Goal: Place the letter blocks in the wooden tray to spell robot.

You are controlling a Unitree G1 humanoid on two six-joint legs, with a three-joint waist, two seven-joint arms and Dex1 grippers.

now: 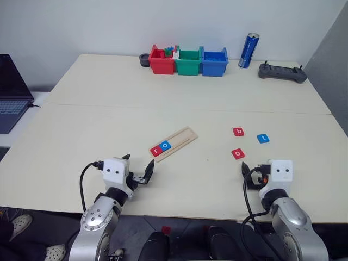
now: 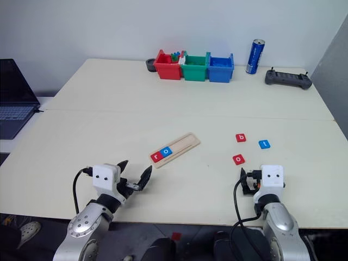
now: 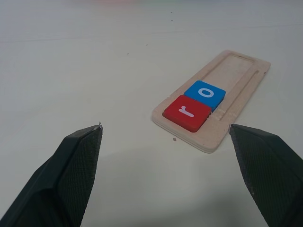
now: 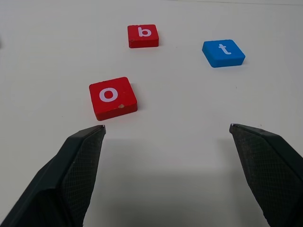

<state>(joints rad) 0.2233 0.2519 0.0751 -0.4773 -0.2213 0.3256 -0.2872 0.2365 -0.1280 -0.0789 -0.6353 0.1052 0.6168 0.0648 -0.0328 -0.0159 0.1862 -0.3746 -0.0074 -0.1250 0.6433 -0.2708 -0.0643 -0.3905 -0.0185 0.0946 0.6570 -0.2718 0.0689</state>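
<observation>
A pale worktop (image 1: 109, 125) stands against a white wall, with a red, a green and a blue bin (image 1: 188, 61) in a row at the far edge, a blue can (image 1: 248, 50) and a black controller (image 1: 282, 72) beside them, and a laptop (image 1: 12, 92) off to the robot's left. The wooden tray (image 1: 175, 143) lies at a slant near the middle, and its near end already holds a red "r" block (image 3: 186, 112) touching a blue "o" block (image 3: 204, 94); the rest of the groove is bare. Three blocks lie loose on the right side, apart from one another: a red "b" block (image 4: 142, 36), a blue "t" block (image 4: 223, 52) and a red "o" block (image 4: 112, 97). So the word looks two letters along, and the "b" seems the next one due. It lies farther from the right gripper (image 4: 166, 130) than the red "o", so the reach would have to pass beside that nearer block without nudging it. Both arms are low at the near edge, pointing forward. The right gripper has its jaws wide and holds nothing; the left gripper (image 3: 165, 132) faces the tray's near end, likewise wide and empty.
</observation>
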